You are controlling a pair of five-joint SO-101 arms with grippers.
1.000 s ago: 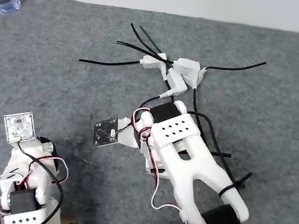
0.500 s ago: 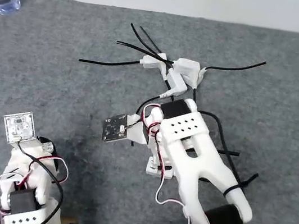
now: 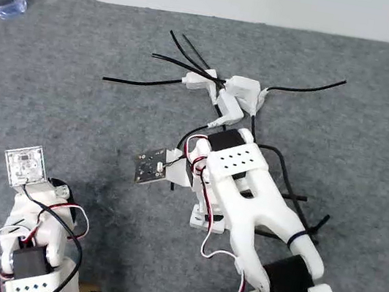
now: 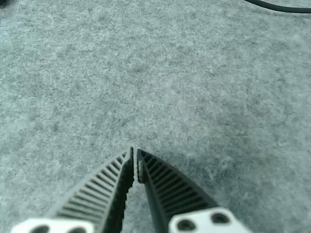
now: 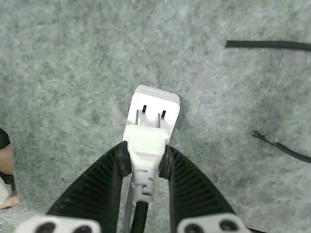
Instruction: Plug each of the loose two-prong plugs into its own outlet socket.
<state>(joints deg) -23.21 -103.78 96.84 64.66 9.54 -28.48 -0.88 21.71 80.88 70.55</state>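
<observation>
White plug (image 5: 146, 140) is being squeezed by the right gripper (image 5: 146, 156), with its prongs pointed straight at the socket (image 5: 156, 99) just ahead. The left gripper (image 4: 135, 153), shut and empty, is being held farther away.

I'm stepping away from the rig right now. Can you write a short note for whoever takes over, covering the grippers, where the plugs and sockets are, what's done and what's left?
Left gripper: shut on nothing, over bare carpet.
Right gripper: shut on a white plug. Its prongs are at a white socket lying on the carpet. The prongs are in plain sight, so it is not pushed home.
Far side: a bunch of white plugs and sockets with black cables. I cannot tell which are seated.
Done: plug gripped and lined up.
Left: push it in, then check the bunch.
</observation>
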